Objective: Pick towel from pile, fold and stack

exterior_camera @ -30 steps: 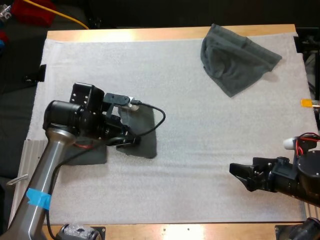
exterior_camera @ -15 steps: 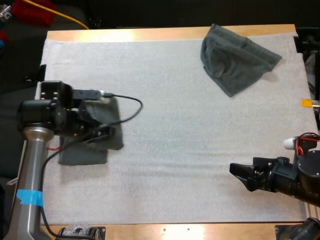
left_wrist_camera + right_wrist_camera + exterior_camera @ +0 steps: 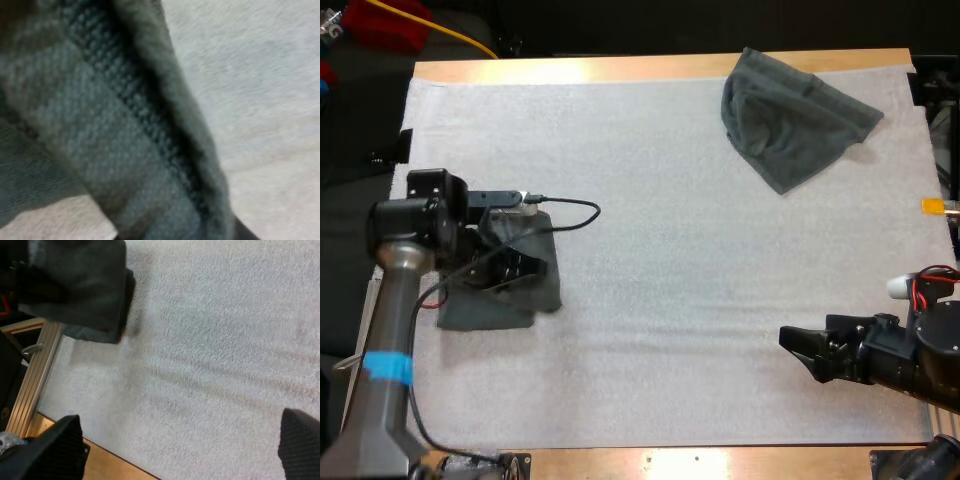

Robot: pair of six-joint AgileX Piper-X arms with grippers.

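A folded dark grey-green towel (image 3: pixel 546 284) hangs above the mat's left side, with my left gripper (image 3: pixel 517 266) shut on it. It partly overlaps a second flat folded towel (image 3: pixel 484 312) lying beneath it by the mat's left edge. In the left wrist view the held towel's knit fabric (image 3: pixel 100 125) is pressed close, its thick folded edge running across. A crumpled towel (image 3: pixel 788 122) lies at the far right of the mat. My right gripper (image 3: pixel 798 348) is held high over the mat's near right, open and holding nothing; its fingers (image 3: pixel 52 450) stand wide apart, facing the folded towel (image 3: pixel 82 282).
The white mat (image 3: pixel 670 250) covers nearly the whole table. A metal rail (image 3: pixel 32 382) runs along the table's left edge beside the folded towels. Open mat stretches between the two grippers.
My left arm carried the folded towel leftward across the mat to above the flat towel at the left edge, then settled slightly. The right arm has stayed still.
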